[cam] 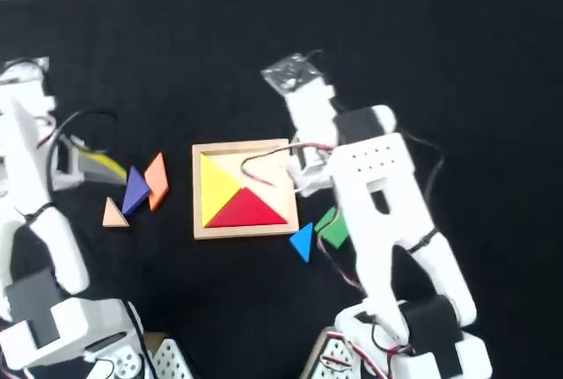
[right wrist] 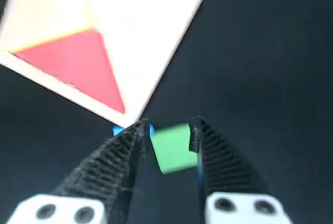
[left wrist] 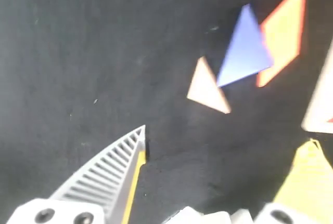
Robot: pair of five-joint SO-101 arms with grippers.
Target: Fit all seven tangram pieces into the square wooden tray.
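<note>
The square wooden tray (cam: 243,149) lies mid-table, with a yellow triangle (cam: 216,184) and a red triangle (cam: 250,209) inside it. To its left lie an orange parallelogram (cam: 157,181), a violet-blue triangle (cam: 135,190) and a small peach triangle (cam: 114,214). A small blue triangle (cam: 302,243) and a green square (cam: 332,228) lie off the tray's near right corner. My right gripper (right wrist: 166,125) is open, and the green square (right wrist: 174,148) shows between its fingers. My left gripper (left wrist: 228,138) is open over bare cloth, short of the peach triangle (left wrist: 208,90).
A black cloth covers the table. The right arm (cam: 378,185) leans over the tray's right edge, with a cable (cam: 264,161) draped across the bare wood. Both arm bases stand at the near edge.
</note>
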